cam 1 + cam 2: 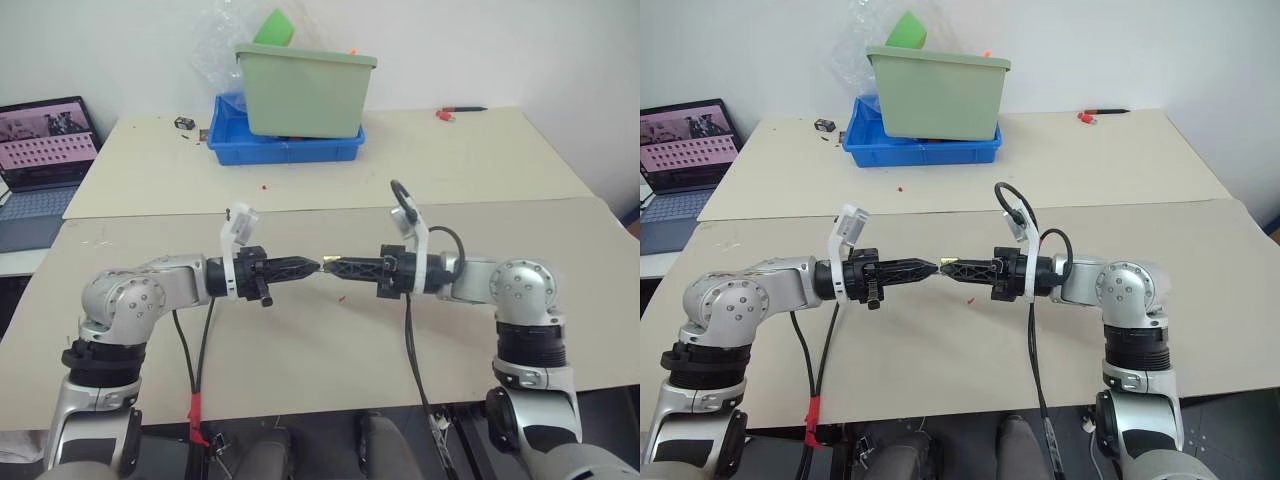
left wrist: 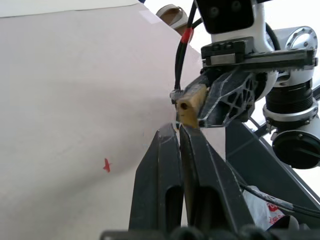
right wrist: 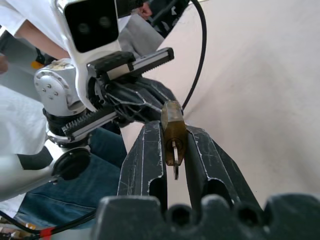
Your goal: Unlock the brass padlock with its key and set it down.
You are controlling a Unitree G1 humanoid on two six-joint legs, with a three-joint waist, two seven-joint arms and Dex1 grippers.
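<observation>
The right gripper [image 1: 336,266] was clamped on the brass padlock [image 3: 173,138], holding it above the table [image 1: 320,350]. The left gripper [image 1: 308,266] was squeezed shut, maybe on the key, though I could not tell. From the left gripper, the padlock sat at three o'clock, touching its tips, with both grippers lying in one level line.

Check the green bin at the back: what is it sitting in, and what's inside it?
The green bin sits inside the blue tray. A green piece sticks up above its rim, with crumpled clear plastic behind. Its walls hide the rest of its contents.
</observation>
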